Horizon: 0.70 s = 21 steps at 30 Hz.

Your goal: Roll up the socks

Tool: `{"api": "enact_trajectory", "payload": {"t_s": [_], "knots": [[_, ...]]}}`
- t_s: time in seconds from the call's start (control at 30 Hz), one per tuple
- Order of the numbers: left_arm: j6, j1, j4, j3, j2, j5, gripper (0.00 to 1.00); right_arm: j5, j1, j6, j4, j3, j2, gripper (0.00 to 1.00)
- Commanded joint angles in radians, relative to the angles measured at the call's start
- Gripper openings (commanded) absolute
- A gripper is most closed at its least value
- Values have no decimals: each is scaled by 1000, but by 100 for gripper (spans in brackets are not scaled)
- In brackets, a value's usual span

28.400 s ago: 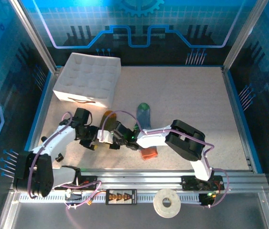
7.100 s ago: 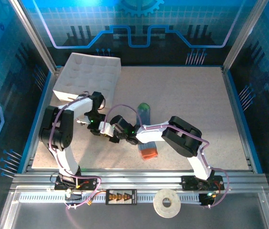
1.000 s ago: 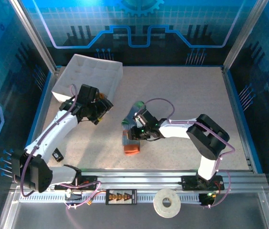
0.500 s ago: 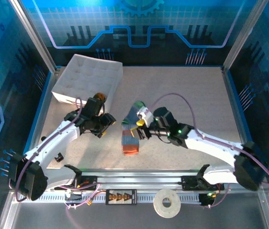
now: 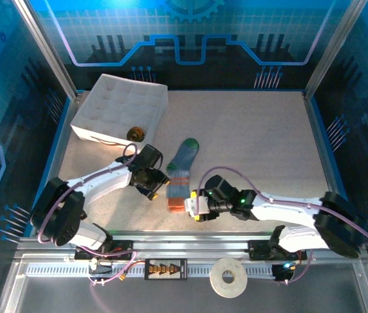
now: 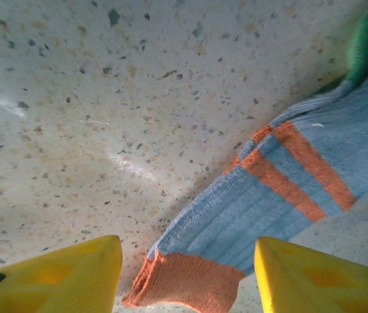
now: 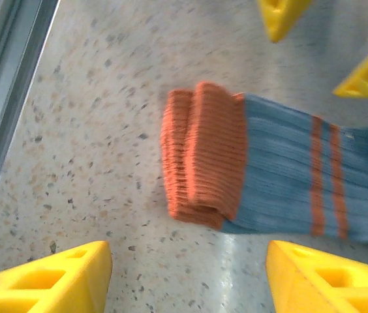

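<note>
You have the speckled table (image 5: 256, 143) with the white compartment tray (image 5: 87, 130) at the upper left of the overhead view; a small olive bundle (image 5: 136, 134) sits in a cell near the tray's front right corner and looks like the first sock already rolled. The blue-grey sock (image 5: 183, 168) lies flat in the middle of the table, its green toe (image 5: 190, 143) toward the top of the frame and its orange cuff (image 7: 200, 153) toward the bottom, folded over on itself. Your left gripper (image 6: 187, 267) stands wide with nothing in it, the cuff lying just ahead of its yellow fingers. Your right gripper (image 7: 187, 274) is also wide and empty, facing the cuff from the other side. The main risk, as I judge it, is crowding: both sets of fingers meet at the same small cuff, so they could knock each other or shove the sock aside. If you pinch one layer only, the fold may open and the roll come out loose; the smooth table may also let the sock slide instead of turning
</note>
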Motion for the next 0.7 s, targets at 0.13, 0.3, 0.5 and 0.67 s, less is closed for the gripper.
{"api": "enact_trajectory", "payload": {"t_s": [0.13, 0.3, 0.5, 0.67], "knots": [[-25, -20, 37, 0, 56, 47, 55, 226, 74, -178, 233, 36, 222, 58], [-10, -19, 36, 4, 64, 53, 54, 283, 79, -186, 315, 68, 312, 46], [-1, -20, 27, 14, 72, 53, 53, 276, 78, -151, 280, 105, 350, 22], [8, -20, 0, 30, 71, 38, 52, 213, 76, -80, 198, 134, 306, 3]]}}
